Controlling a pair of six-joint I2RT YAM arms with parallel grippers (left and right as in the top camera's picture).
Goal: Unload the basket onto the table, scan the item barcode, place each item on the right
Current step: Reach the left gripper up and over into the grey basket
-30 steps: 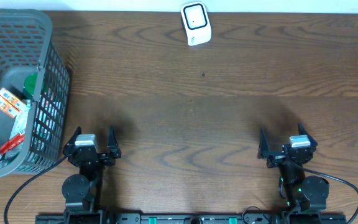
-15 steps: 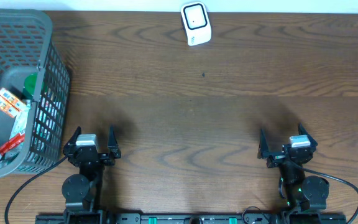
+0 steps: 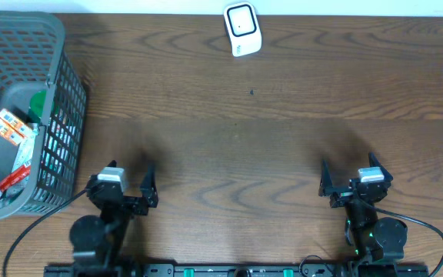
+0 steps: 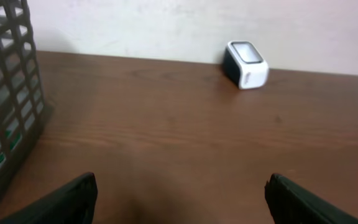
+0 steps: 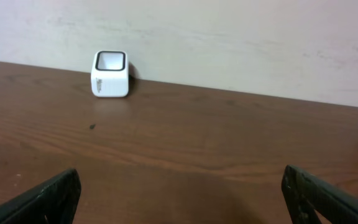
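The white barcode scanner point(image 3: 242, 29) stands at the far edge of the table, also in the left wrist view point(image 4: 246, 63) and the right wrist view point(image 5: 110, 74). Items lie inside the grey basket point(image 3: 71, 115) at the left: an orange-and-white box point(image 3: 8, 126), a green item point(image 3: 37, 100) and a red-and-white tube point(image 3: 10, 178). My left gripper point(image 3: 125, 177) point(image 4: 181, 190) is open and empty near the front edge, just right of the basket. My right gripper point(image 3: 350, 171) point(image 5: 180, 183) is open and empty at the front right.
The basket wall point(image 4: 8, 93) rises close on the left of my left gripper. The brown wooden table point(image 3: 237, 146) stretches between both grippers and the scanner. A pale wall point(image 5: 229, 37) backs the far edge.
My left arm has shifted slightly right and turned, its wrist now angled. The right arm, the scanner and the basket items have not moved.
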